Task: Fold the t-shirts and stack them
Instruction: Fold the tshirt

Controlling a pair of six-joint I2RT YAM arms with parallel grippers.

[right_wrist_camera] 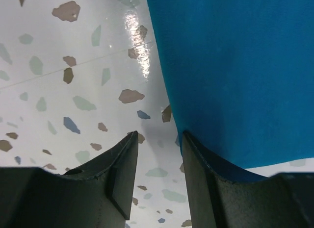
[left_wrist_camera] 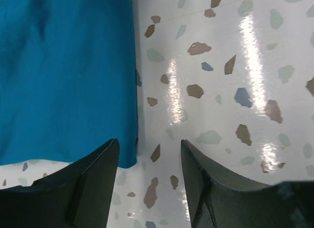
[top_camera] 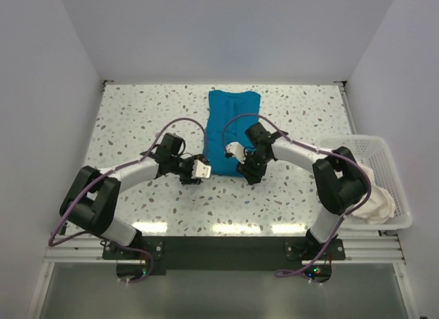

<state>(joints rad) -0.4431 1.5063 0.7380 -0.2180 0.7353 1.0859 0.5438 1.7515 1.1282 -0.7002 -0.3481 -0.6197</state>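
Left tool (top_camera: 199,170) sits at the near left corner of the folded teal-blue t-shirt (top_camera: 233,127), fingers apart, the shirt's corner and speckled tabletop (top_camera: 137,113) between them. Right tool (top_camera: 248,173) is at the near right corner, fingers apart too, gripping nothing. The white shirt (top_camera: 376,195) lies bunched in the mesh basket (top_camera: 384,144), right of the teal one.

A glossy white tabletop (top_camera: 137,120), speckled with grey, brown and bluish chips, is boxed in by plain pale walls (top_camera: 226,31) at the back and on both sides. Overhead light leaves bright streaks on its surface. A white plastic mesh basket (top_camera: 394,154) sits at its right edge, and a metal frame rail (top_camera: 374,247) runs along the near side.
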